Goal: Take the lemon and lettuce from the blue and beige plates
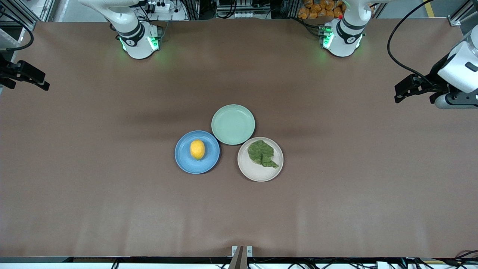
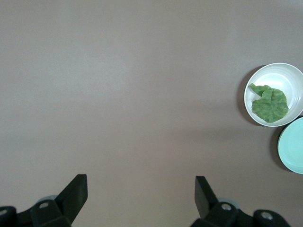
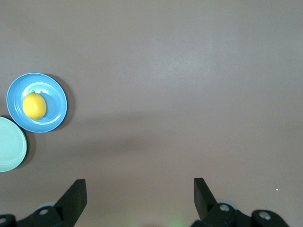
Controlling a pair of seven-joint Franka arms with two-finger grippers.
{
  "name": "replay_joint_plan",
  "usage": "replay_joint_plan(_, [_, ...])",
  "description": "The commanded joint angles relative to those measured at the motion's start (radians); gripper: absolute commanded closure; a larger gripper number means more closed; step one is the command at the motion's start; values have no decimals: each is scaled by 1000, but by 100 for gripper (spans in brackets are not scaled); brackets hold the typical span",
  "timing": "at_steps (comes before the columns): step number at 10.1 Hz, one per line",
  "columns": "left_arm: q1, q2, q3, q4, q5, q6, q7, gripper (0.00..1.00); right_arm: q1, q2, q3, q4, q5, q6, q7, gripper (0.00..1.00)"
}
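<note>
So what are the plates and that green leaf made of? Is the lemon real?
The blue plate, beige plate and mint plate look like plastic or maybe glazed ceramic: smooth, even colour, some shine. The lettuce is crinkly and veined, but so evenly dark it could be a soft fake leaf. The lemon looks smooth and very evenly yellow-orange, possibly a plastic toy; I can't be sure.
</note>
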Motion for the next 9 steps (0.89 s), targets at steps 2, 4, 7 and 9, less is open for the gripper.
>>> replay_joint_plan(2, [2,29,-3,27,-17,-16,16,0,-10,3,18,0,16,-3,11,0])
replay_joint_plan(4, [-5,55,-6,25,-22,-16,10,0,-8,4,26,-2,16,0,12,0])
replay_joint_plan(7, [-52,119,-9,27,-46,22,-130,0,19,23,47,-8,18,7,32,0])
replay_joint_plan(9, [-87,175,-9,25,-48,82,-203,0,60,67,49,-8,59,27,99,0])
